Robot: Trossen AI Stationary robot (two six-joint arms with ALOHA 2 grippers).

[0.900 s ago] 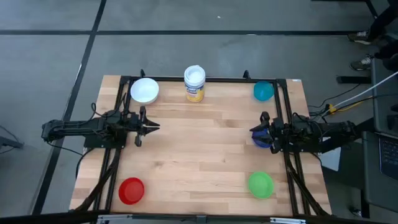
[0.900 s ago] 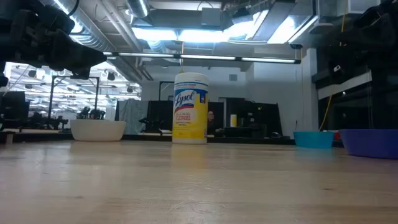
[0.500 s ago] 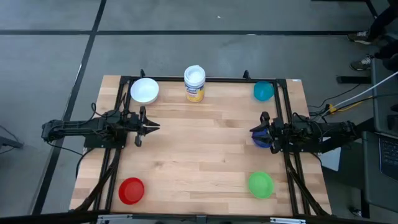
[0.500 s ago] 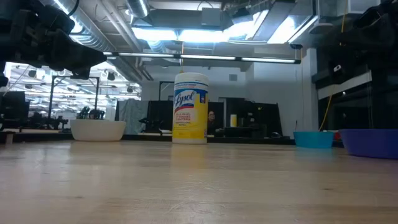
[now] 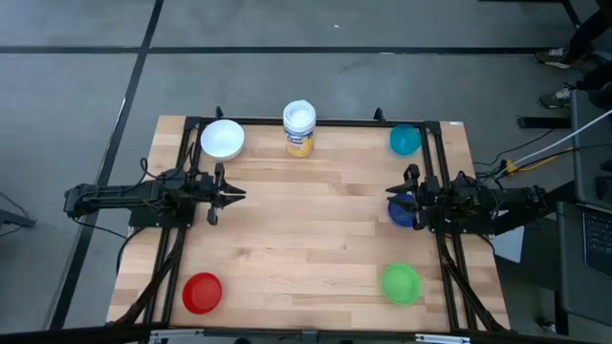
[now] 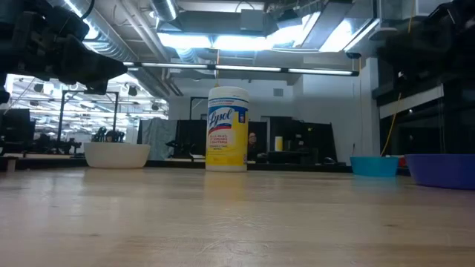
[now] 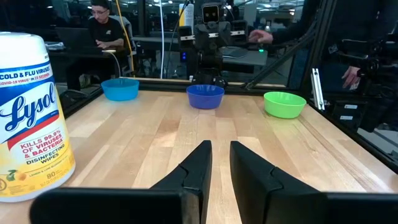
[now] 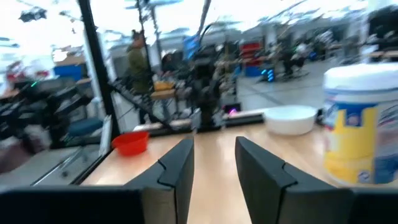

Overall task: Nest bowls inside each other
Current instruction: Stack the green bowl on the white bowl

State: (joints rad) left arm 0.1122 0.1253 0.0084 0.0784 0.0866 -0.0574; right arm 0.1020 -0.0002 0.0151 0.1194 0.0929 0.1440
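Five bowls rest apart on the wooden table, each on its base: white (image 5: 222, 139) far left, teal (image 5: 404, 139) far right, red (image 5: 202, 292) near left, green (image 5: 401, 284) near right, dark blue (image 5: 397, 212) at the right side. My right gripper (image 5: 394, 198) hovers level well above the dark blue bowl (image 7: 205, 96). It is open, and nothing shows between its fingers (image 8: 177, 168). My left gripper (image 5: 239, 194) waits at the left side, its fingers (image 7: 199, 168) a narrow gap apart and empty.
A white-lidded wipes jar (image 5: 299, 127) with a yellow label stands upright at the far edge between the white and teal bowls. Black frame rails (image 5: 191, 248) run along the table's left, right and far sides. People sit and stand at desks in the room beyond the table.
My right gripper has risen a little and shifted slightly toward the table's far edge, so that more of the dark blue bowl shows under it. The bowl has stayed in place.
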